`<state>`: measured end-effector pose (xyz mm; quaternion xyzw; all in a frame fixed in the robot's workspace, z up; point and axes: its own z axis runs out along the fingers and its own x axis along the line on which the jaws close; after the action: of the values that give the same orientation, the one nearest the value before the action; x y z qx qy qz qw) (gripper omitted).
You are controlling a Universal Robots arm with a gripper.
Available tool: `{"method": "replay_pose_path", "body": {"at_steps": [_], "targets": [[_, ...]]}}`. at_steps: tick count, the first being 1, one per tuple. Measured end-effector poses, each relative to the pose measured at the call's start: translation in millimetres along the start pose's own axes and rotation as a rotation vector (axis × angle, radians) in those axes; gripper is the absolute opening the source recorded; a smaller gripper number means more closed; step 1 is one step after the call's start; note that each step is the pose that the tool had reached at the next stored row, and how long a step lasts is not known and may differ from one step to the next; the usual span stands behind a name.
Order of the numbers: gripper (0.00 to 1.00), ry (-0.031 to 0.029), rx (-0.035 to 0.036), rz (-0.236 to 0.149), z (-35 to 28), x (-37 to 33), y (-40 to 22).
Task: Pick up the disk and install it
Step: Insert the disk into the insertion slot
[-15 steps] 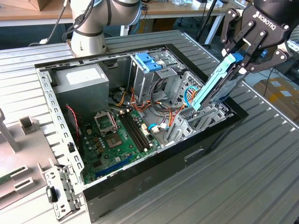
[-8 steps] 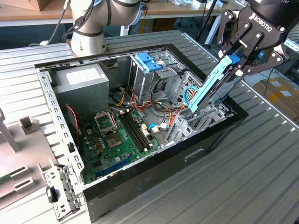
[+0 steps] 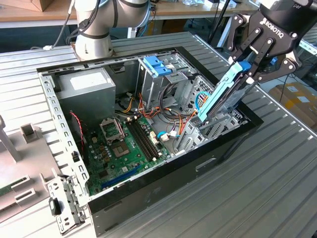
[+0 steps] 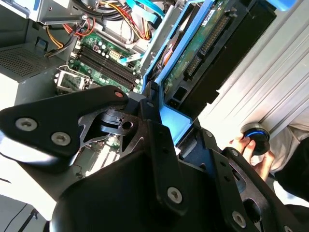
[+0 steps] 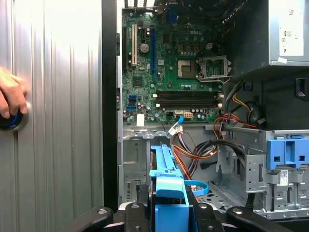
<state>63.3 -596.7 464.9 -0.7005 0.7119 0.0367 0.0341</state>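
The disk [image 3: 221, 96] is tilted steeply on edge over the open computer case [image 3: 148, 191], at the exterior view's right. Its blue plastic side pieces face the camera, and its lower end reaches down into the metal drive bay [image 3: 214, 128] near the case's front wall. My gripper [image 3: 246, 72] is shut on the disk's upper end. In the second wrist view the disk [image 4: 212, 43] shows its green circuit board side beyond my black fingers [image 4: 154, 130]. The first wrist view looks along the disk's blue edge [image 5: 166, 179] toward the bay floor.
Inside the case lie the green motherboard [image 3: 124, 144], a grey power-supply box [image 3: 89, 87], a drive cage with a light-blue latch [image 3: 158, 67] and loose cables [image 3: 173, 121]. A person's hand [image 5: 12, 96] rests on a black-and-blue knob on the ribbed table beside the case.
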Motion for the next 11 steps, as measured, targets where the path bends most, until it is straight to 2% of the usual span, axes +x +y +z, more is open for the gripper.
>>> {"method": "replay_pose_path", "body": {"at_steps": [11], "targets": [[0.37, 0.0001, -0.0001, -0.001, 9.7, 0.5, 6.1]]}}
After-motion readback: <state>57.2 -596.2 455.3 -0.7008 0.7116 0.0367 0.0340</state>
